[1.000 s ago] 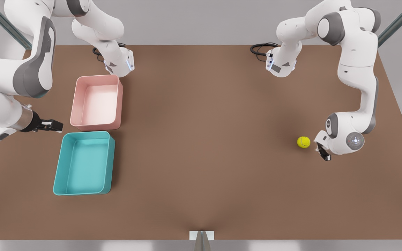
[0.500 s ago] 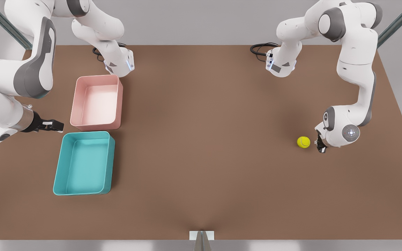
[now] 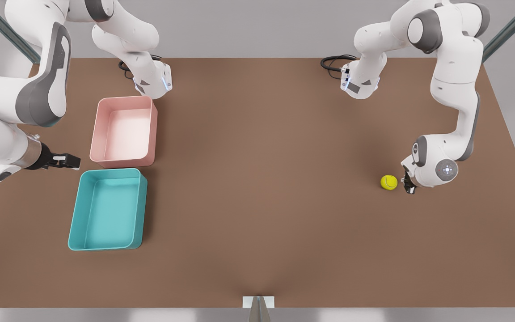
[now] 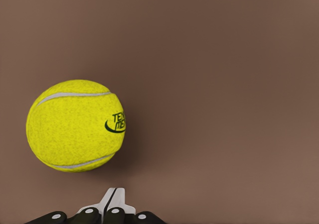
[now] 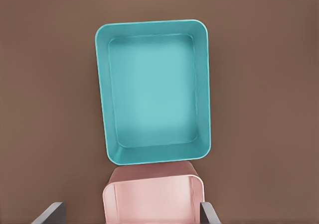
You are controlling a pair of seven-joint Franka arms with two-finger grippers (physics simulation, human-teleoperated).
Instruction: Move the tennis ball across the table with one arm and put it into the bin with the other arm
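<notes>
My left jaws [image 3: 409, 184] sit pressed together, low on the counter [image 3: 257, 201] just beside the tennis ball [image 3: 389, 182] near its right edge — set to push, I judge. My right jaws [image 3: 63, 160], spread, wait above the counter's left edge by the teal bin [image 3: 75, 210].

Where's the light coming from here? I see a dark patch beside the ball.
Left wrist view: the tennis ball casts a soft shadow on the table on its logo side, near the shut left tool. Front view: the shadow of the bin lies to the front view's right. Right wrist view: even light, no glare; the open right tool waits above the bin and pink tray.
</notes>
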